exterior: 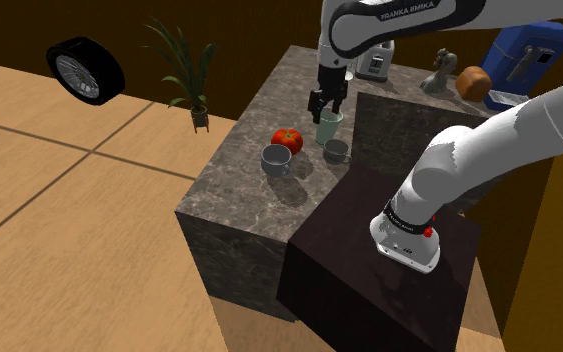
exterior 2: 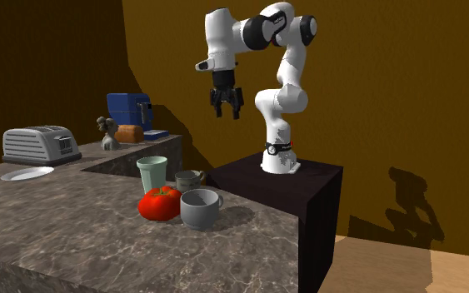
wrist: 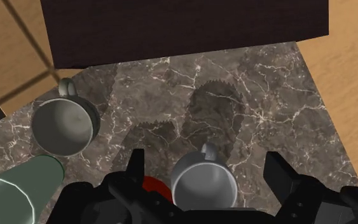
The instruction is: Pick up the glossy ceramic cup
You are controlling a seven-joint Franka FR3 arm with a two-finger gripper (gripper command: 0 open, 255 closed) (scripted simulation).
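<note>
1. Fingers: spread wide, nothing between the pads. The gripper holds nothing.
2. Gripper points down, well above the dark marbled counter, touching none of the items on it.
3. Wrist view: a light grey mug sits on the counter far beneath the gap between the fingers, handle towards the stand. A red tomato lies just beside it.
4. Target: the pale green cup, tall and handleless, stands upright on the counter near the edge that meets the dark stand. In the shoulder view the gripper overlaps its rim, but the second exterior view puts the gripper high above it.
5. A darker grey mug stands just beside the cup, on the stand side, mouth up. The tomato is near the cup's other side, and the light grey mug is beyond the tomato, towards the counter's outer edge.
6. Farther back on the counter: toaster, white plate, blue appliance.
7. On the floor by the wall: tyre, potted plant.
</note>
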